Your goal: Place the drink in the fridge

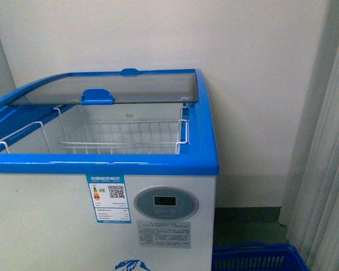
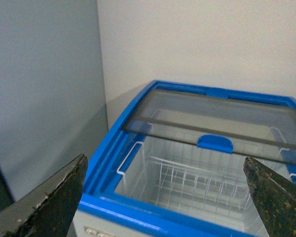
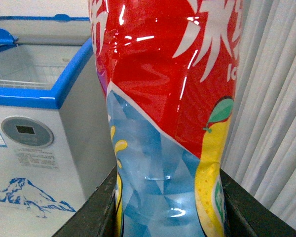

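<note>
The fridge [image 1: 158,164], a white chest cooler with a blue rim, fills the front view; its glass lid [image 1: 130,87] is slid back and a white wire basket [image 1: 124,138] shows inside. Neither arm appears in the front view. In the left wrist view my left gripper [image 2: 165,197] stands open in front of the fridge [image 2: 108,207], its dark fingertips [image 2: 59,197] wide apart with nothing between them. In the right wrist view my right gripper [image 3: 167,207] is shut on the drink [image 3: 167,98], a bottle with a red, blue and yellow label that fills the picture. The fridge [image 3: 44,96] stands beyond it to one side.
A blue plastic basket [image 1: 257,257] sits on the floor by the fridge's right front corner. A pale curtain [image 1: 327,169] hangs at the right, and a white wall runs behind the fridge. A grey panel [image 2: 39,89] stands beside the fridge's far side.
</note>
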Action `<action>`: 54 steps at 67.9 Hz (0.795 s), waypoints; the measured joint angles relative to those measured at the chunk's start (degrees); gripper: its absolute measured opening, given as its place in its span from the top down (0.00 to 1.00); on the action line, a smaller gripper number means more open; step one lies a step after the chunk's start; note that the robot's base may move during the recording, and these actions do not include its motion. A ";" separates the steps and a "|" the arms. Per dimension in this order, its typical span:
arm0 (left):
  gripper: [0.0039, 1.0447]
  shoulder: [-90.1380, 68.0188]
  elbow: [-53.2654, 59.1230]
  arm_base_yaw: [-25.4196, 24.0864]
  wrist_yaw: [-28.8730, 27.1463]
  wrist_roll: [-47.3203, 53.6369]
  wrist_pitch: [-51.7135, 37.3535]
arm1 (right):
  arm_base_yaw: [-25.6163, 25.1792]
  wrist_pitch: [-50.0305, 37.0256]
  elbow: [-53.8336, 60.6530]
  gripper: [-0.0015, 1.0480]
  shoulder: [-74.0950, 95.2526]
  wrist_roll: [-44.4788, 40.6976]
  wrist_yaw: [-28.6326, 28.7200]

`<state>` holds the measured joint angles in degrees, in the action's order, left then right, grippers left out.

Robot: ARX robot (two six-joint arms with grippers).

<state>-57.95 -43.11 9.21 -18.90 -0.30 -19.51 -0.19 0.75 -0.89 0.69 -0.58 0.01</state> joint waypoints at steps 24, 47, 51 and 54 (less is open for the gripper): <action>0.08 26.97 15.37 3.04 -9.16 -2.01 10.88 | 0.00 0.00 0.00 0.61 0.00 0.00 0.00; 0.08 47.87 33.92 6.88 -15.19 -6.49 21.20 | 0.00 0.00 0.00 0.61 0.00 -0.02 0.02; 0.08 48.96 35.82 6.16 -16.44 -6.25 20.44 | 0.00 0.00 0.00 0.61 0.00 0.00 0.02; 0.08 49.86 36.92 5.40 -15.50 -6.16 19.32 | 0.00 0.00 0.00 0.61 0.00 0.00 -0.02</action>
<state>-8.10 -6.20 14.61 -34.39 -6.46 -0.19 -0.19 0.75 -0.89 0.69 -0.58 -0.01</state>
